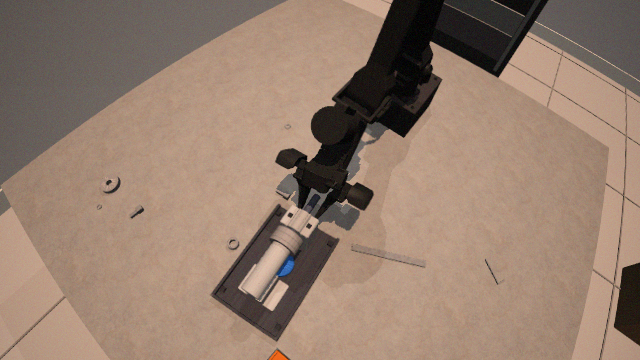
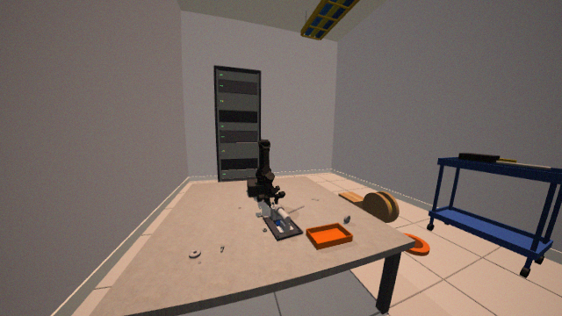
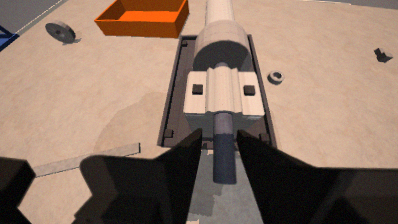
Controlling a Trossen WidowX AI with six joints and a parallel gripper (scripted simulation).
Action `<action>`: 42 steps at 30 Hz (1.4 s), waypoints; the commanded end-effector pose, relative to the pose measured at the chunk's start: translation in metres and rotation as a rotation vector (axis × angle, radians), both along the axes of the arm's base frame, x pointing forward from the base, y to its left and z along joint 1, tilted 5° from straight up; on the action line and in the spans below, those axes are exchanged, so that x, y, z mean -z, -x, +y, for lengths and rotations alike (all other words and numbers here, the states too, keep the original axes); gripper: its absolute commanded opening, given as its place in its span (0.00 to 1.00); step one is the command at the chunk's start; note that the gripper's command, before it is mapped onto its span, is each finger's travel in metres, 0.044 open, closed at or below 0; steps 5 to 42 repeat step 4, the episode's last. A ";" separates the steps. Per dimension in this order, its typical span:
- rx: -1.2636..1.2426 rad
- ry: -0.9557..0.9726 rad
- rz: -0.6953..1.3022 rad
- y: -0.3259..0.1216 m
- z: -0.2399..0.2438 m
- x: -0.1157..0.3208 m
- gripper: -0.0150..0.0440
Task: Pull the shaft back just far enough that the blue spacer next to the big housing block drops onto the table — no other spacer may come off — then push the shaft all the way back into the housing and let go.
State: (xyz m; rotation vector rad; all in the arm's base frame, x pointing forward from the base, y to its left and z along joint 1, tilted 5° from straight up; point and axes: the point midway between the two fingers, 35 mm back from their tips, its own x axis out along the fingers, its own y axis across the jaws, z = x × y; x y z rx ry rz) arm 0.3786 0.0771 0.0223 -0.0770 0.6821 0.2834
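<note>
The dark shaft [image 1: 313, 201] [image 3: 224, 160] sticks out of the white clamp block [image 1: 300, 221] [image 3: 223, 92] towards the arm. A short piece also shows between the block and the wide collar of the white housing [image 1: 265, 270] [image 3: 222, 32]. My gripper [image 1: 310, 210] [image 3: 219, 133] is open, its fingers on either side of the shaft with a gap on each side. The blue spacer [image 1: 286, 266] [image 2: 277, 223] lies low beside the housing tube, over the dark base plate [image 1: 306, 280] [image 3: 172, 107]. The inside of the housing and any other spacers are hidden.
An orange tray [image 2: 329, 238] [image 3: 145, 17] stands beyond the base plate. A grey bar [image 1: 387, 255] lies to one side, a small ring [image 1: 228, 245] to the other. A washer [image 1: 104, 187], a bolt [image 1: 137, 211] and a disc [image 2: 347, 219] [image 3: 57, 30] lie farther off.
</note>
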 end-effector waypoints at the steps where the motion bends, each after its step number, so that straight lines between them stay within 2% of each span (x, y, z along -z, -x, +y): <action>1: 0.000 0.000 0.000 0.000 0.000 0.000 0.70; 4: 0.000 0.000 0.000 0.001 -0.001 -0.001 0.83; 42: 0.000 0.000 0.000 0.001 -0.001 -0.001 0.83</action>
